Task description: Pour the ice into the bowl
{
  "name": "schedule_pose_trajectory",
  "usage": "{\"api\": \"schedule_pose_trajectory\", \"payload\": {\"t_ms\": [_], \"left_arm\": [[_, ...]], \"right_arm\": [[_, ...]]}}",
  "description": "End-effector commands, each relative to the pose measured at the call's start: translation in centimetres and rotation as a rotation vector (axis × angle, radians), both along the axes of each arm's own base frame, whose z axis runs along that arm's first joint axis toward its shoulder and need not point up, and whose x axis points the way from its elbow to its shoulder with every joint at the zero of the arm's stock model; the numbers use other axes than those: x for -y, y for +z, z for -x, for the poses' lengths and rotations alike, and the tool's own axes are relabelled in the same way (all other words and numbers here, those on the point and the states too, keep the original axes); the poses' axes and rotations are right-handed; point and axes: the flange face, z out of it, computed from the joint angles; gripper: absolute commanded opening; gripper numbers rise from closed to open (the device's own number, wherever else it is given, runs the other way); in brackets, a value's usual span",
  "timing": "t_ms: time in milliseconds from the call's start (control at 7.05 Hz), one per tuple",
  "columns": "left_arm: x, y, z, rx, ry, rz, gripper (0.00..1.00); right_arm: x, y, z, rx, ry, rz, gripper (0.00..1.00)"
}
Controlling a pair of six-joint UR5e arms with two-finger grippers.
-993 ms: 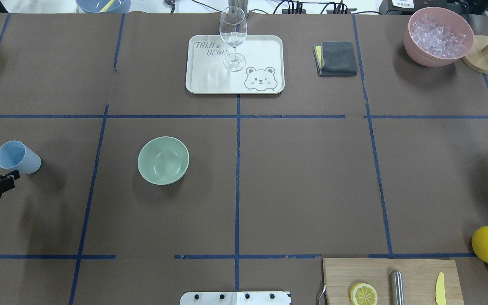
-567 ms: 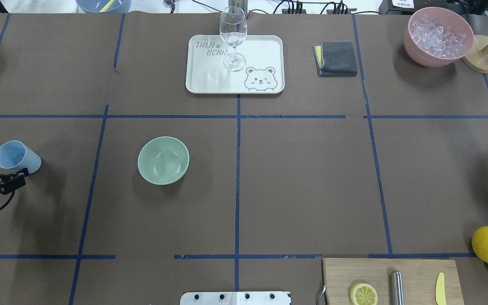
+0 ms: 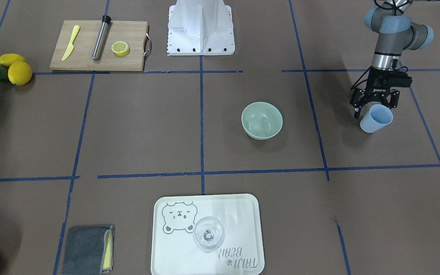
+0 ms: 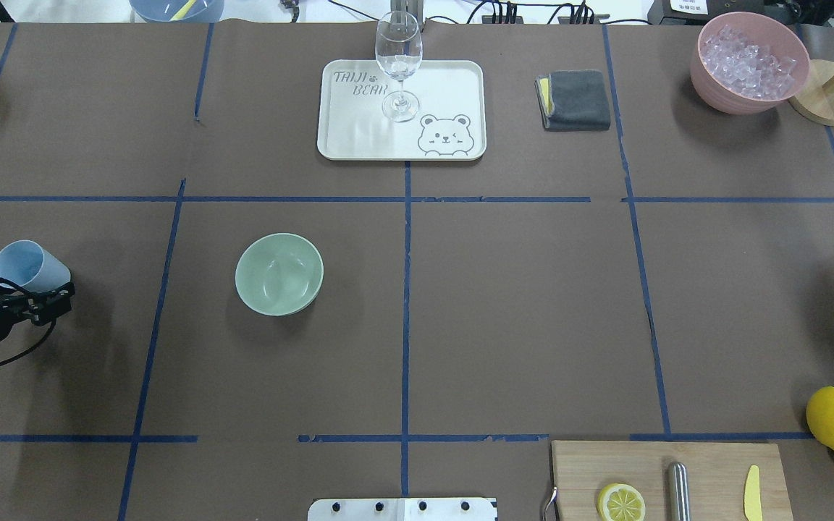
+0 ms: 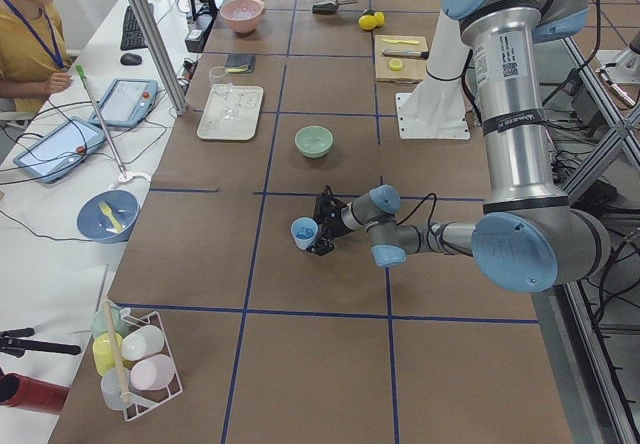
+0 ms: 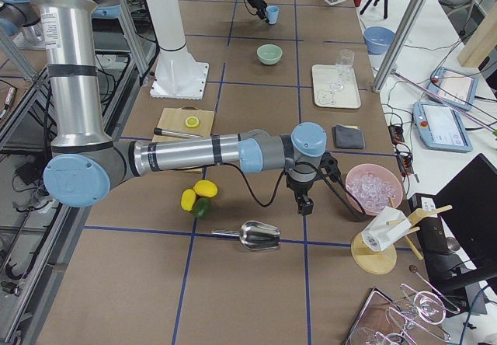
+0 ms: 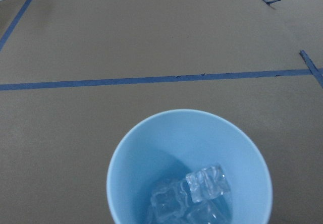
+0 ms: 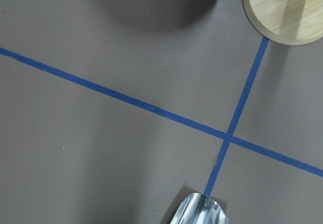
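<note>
Brown paper, ruled into squares by blue tape, covers the table on which we work. The left arm reaches down at the table's left edge. The right arm lies low over the right end. The right gripper shows clearly in a side view, its fingers wide open. Along the far side sit a tray bearing a glass and, far right, a pink bowl heaped with spare cubes. The bowl, sage green and empty, stands upright left of centre. Well to its left stands the cup, light blue and upright, with bare paper between the two. The left gripper hangs just beside the cup on its near side, fingers spread wide and holding nothing. Whether the pads already flank the cup's wall we cannot tell. The ice, a few clear cubes, lies at the bottom of the cup.

We judge the step in hand to be the grasp of the cup, with the pour not yet begun. To do it well, we would bring the fingers level on either side of the wall, below the rim. We would close gently, since a thin cup will likely flex or tip if pinched off-centre. We would then lift straight, carry the cup right until its lip is over the bowl's middle, and tilt slowly. A low lip matters here: the cubes probably slide out all at once and could bounce over the rim.
</note>
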Motion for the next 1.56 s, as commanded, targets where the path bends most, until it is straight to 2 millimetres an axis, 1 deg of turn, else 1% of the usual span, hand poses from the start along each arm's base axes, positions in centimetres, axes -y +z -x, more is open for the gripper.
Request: {"api": "schedule_pose_trajectory", "payload": {"t_ms": [0, 142, 425, 567, 851, 993, 1134, 1276, 1418], "left_arm": [[0.5, 0.4, -0.9, 0.010, 0.006, -0.008, 0.95], [0.6, 0.3, -0.8, 0.009, 0.003, -0.009, 0.94], [0.8, 0.5, 0.1, -0.005, -0.004, -0.032, 0.94], [1.3, 0.5, 0.7, -0.012, -0.021, -0.036, 0.94], [1.4, 0.4, 0.8, -0.014, -0.031, -0.039, 0.94], [1.7, 0.9, 0.8, 0.003, -0.055, -0.048, 0.94], [1.6, 0.8, 0.9, -0.010, -0.058, -0.049, 0.79], [1.4, 0.8, 1.3, -0.026, -0.064, -0.057, 0.18], [1.2, 1.0, 1.8, -0.021, -0.065, -0.056, 0.00]], "right_arm": [[0.1, -0.1, 0.0, 0.000, 0.003, 0.000, 1.00], [0.2, -0.3, 0.0, 0.001, 0.004, -0.002, 1.00], [0.4, -0.5, 0.0, 0.000, 0.005, -0.006, 1.00], [0.4, -0.5, 0.0, 0.000, 0.005, -0.006, 1.00], [0.5, -0.6, 0.0, 0.000, 0.005, -0.008, 1.00], [0.5, -0.6, 0.0, 0.000, 0.005, -0.008, 1.00], [0.5, -0.7, 0.0, 0.002, 0.004, -0.009, 1.00], [0.5, -0.7, 0.0, 0.002, 0.004, -0.009, 1.00], [0.5, -0.7, 0.0, 0.002, 0.004, -0.009, 1.00]]}}
